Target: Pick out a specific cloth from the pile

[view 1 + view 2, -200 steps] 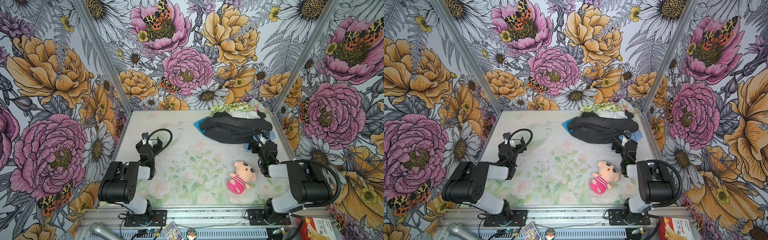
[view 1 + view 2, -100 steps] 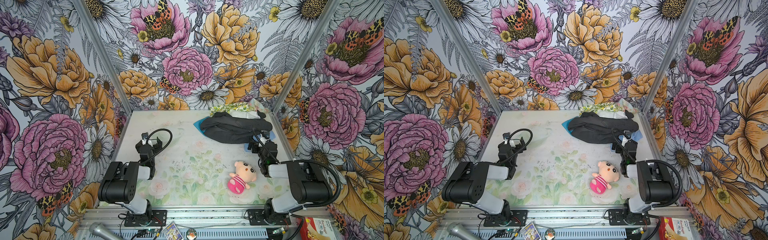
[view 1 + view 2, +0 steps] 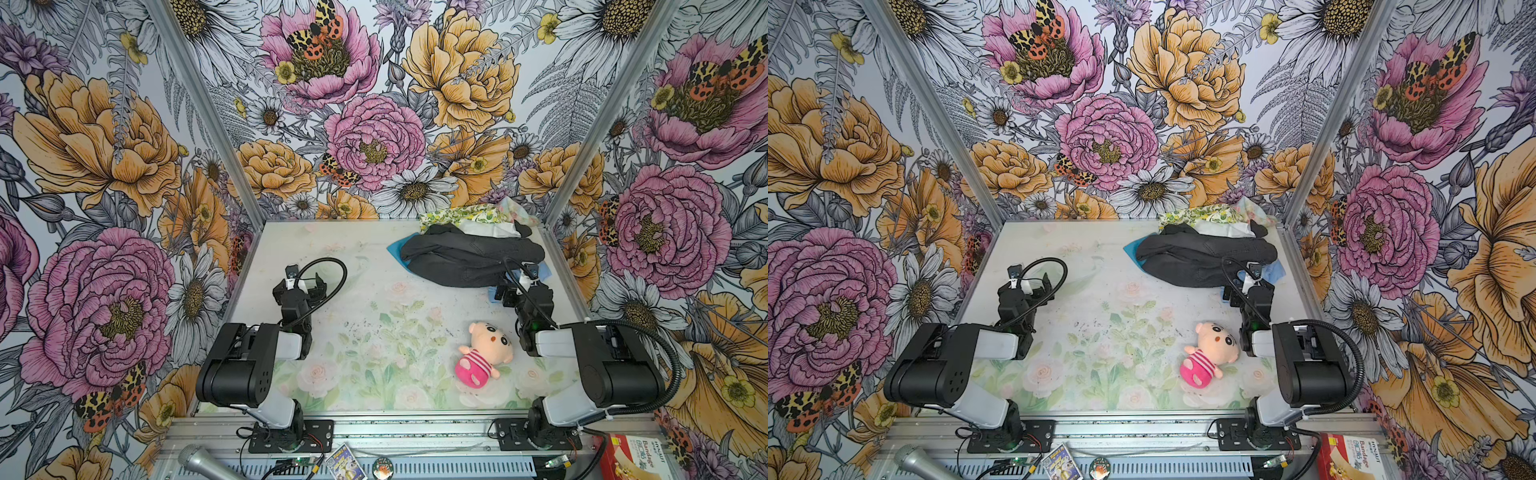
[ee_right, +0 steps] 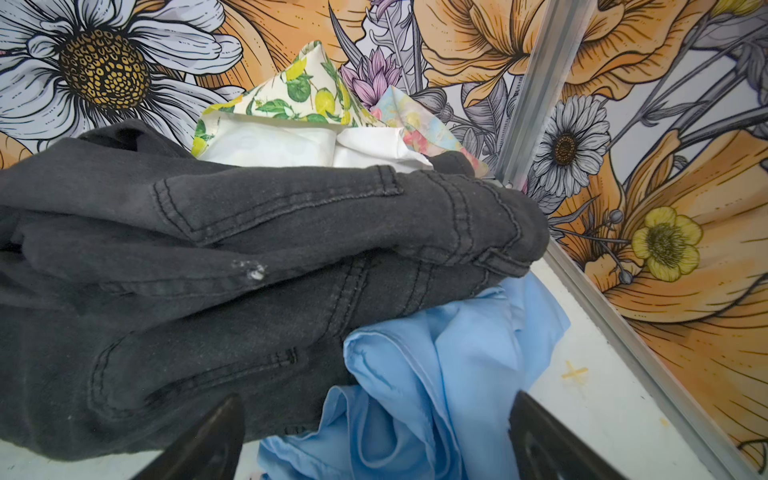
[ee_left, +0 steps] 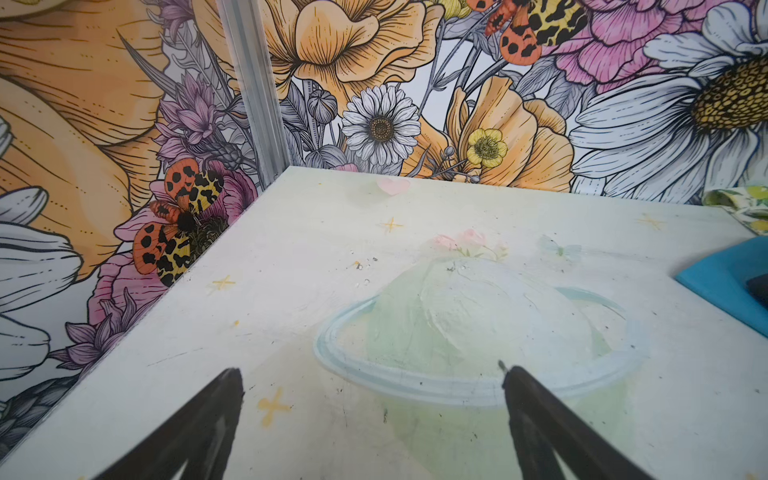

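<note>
- The cloth [image 3: 394, 250], plain teal, shows only one corner at the far-left edge of the pile [image 3: 1204, 257]. The rest is trapped under the black denim garment [image 3: 469, 259].
- The left gripper [image 5: 370, 370] hovers over the bare table [image 3: 374, 299], fingers spread wide and empty. The teal corner lies to its right and a little farther.
- The right gripper [image 4: 378, 397], fingers also apart and clamping nothing, straddles the pale sky-blue cloth [image 4: 457, 353] at the pile's near-right. That is the wrong fabric, so it should not close there.
- Best move, as I judge it: pinch the teal corner low against the table, then draw it left slowly, so the heavy denim slides off rather than follows.
</note>
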